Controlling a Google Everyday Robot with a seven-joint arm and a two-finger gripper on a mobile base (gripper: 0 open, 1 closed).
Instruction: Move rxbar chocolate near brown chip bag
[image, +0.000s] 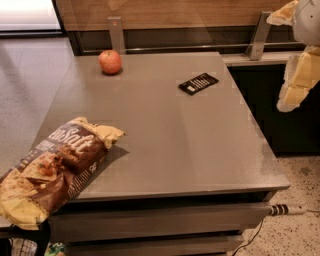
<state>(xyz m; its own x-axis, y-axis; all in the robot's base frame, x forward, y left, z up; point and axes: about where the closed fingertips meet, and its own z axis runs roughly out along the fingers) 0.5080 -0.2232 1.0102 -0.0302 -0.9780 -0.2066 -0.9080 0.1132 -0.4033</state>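
Right of table (165, 150), apparently gripper (295, 85), apple (110, 61) back-left

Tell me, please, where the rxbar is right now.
The rxbar lies flat at the back right of the table, right of the apple, far from the chip bag; the end effector hangs past its right edge.

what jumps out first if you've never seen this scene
The big brown chip bag hangs over the grey table at its near left corner. A red apple sits far left, the black rxbar chocolate far right, and the gripper hangs beyond the table's right edge.
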